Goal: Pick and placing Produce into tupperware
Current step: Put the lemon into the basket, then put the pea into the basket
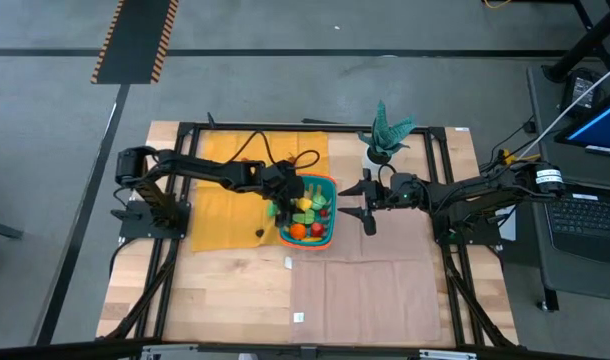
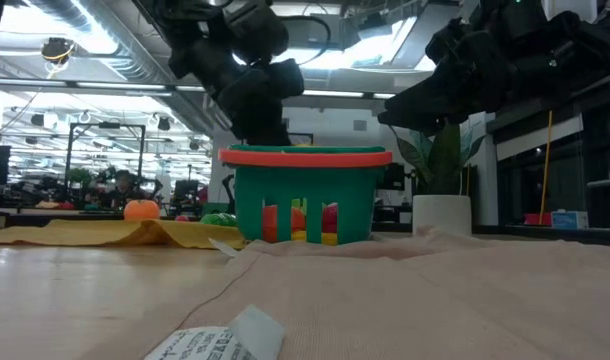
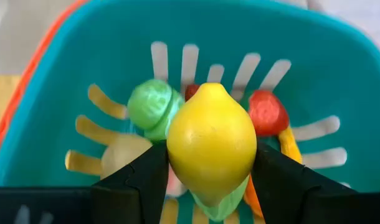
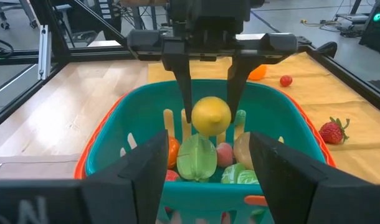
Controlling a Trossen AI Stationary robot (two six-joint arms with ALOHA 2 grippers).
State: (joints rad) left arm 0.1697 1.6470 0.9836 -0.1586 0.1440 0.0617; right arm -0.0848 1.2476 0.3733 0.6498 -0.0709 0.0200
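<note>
Your left claw (image 4: 209, 93) hangs over the teal basket (image 1: 328, 181), clenched on a yellow lemon (image 3: 210, 140) with one finger on each side of it. The lemon sits above the produce already inside, clear of the basket floor.

Inside the basket you have a ribbed pale-green piece (image 3: 151, 106), a red piece (image 3: 266, 111), an orange piece (image 1: 298, 231), a cream-coloured piece (image 3: 123, 152) and a light-green starfruit-like piece (image 4: 197, 157). All lie loose on the slotted bottom.

The basket stands near the middle of the bench (image 1: 225, 300), at the right edge of a yellow cloth (image 1: 225, 215), with a tan cloth (image 1: 375, 290) beginning just right and nearer.

Outside the basket, on the yellow cloth: a strawberry (image 4: 332, 131), a small red round fruit (image 4: 286, 80), and an orange fruit (image 2: 141, 210). A green piece (image 2: 219, 219) lies just beside the basket in the low view.

Your right claw (image 1: 366, 203) waits just right of the basket, released and empty, fingers spread and pointing toward it.

A potted plant (image 1: 383, 135) in a white pot stands on the far side, right of the basket.
</note>
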